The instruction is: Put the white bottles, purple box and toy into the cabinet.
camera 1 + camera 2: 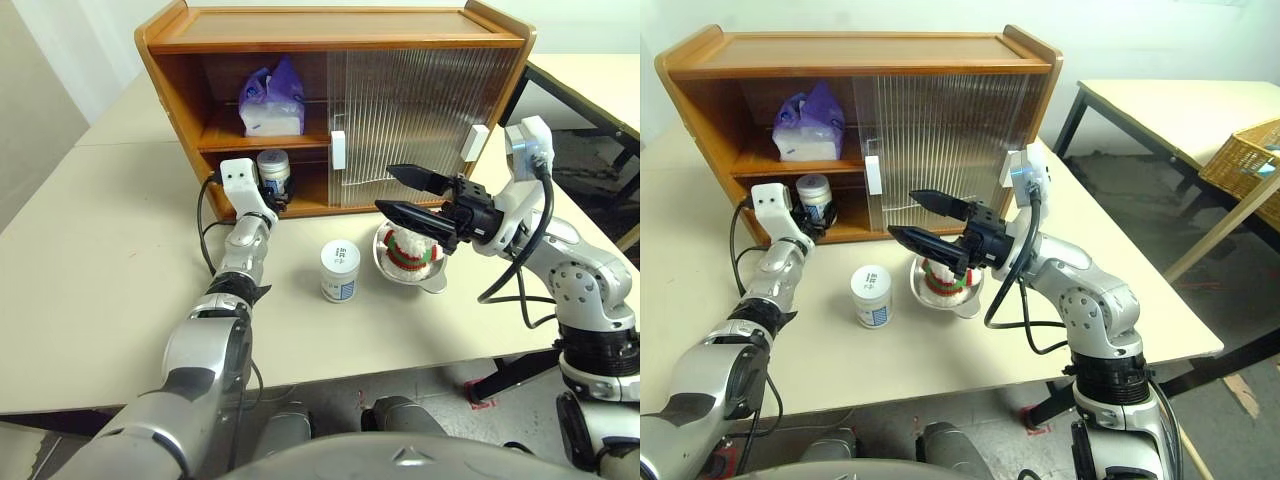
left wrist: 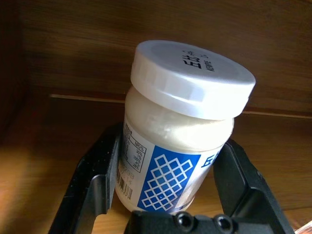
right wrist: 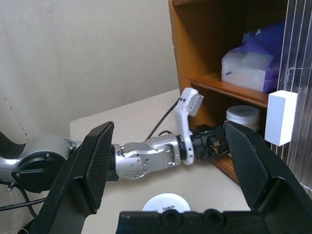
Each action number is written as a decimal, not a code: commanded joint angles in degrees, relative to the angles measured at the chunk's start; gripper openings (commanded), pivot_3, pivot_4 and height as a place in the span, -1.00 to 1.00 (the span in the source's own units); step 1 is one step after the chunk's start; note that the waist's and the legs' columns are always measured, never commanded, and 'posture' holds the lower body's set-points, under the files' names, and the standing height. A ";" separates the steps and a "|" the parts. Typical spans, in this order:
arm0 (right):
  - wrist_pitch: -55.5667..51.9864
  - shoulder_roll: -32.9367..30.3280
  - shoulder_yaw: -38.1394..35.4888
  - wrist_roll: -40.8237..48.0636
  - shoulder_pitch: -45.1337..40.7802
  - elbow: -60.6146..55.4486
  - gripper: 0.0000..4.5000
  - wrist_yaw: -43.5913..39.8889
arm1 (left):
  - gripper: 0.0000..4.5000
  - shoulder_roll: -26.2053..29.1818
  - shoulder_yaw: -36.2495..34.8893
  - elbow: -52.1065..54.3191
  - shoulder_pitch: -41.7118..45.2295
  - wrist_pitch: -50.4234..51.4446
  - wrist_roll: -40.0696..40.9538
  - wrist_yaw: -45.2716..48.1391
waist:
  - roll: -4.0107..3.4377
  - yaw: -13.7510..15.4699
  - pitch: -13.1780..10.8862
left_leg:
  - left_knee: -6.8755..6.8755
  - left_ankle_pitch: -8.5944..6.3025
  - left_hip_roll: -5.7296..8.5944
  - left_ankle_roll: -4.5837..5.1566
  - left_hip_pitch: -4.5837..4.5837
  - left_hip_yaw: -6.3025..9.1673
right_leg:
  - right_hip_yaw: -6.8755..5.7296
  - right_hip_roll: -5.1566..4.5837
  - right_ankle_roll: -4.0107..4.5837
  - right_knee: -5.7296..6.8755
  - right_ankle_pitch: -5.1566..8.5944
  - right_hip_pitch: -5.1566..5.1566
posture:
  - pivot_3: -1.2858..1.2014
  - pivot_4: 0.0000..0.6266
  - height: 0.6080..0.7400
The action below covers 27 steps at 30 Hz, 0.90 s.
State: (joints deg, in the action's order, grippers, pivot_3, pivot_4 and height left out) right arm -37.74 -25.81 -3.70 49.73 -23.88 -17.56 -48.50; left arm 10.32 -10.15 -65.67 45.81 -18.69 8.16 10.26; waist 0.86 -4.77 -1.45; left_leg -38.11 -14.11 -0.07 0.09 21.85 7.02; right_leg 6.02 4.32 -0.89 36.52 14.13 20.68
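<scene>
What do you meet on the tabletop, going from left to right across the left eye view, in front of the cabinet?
Left hand gripping a white bottle at the lower shelf → second white bottle standing on the table → toy in a steel bowl → right hand, open.

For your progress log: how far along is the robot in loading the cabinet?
Done: the purple box sits on the cabinet upper shelf. In hand: the left gripper holds a white bottle at the lower shelf. Left: the second white bottle and the toy, in its steel bowl, under the open right gripper.
</scene>
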 commanded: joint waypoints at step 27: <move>-0.63 0.81 0.46 0.61 -1.29 0.47 1.00 -0.38 | 0.99 -2.02 0.11 23.79 -13.50 3.86 0.14 -2.05 | -0.01 -0.01 -0.02 | -0.09 -0.03 0.10 0.09 0.00 -0.36 | -0.28 0.01 0.01 -0.21 -0.01 -0.12 | -0.07 -0.90 1.00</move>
State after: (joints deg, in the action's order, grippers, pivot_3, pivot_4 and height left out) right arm -37.83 -24.95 -3.54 49.83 -24.34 -17.33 -48.58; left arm 8.30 -10.26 -44.17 33.12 -16.25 8.50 8.63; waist 0.85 -4.78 -1.47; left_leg -38.21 -14.14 0.03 0.18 21.85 6.66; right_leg 5.74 4.33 -0.81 36.31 14.16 20.56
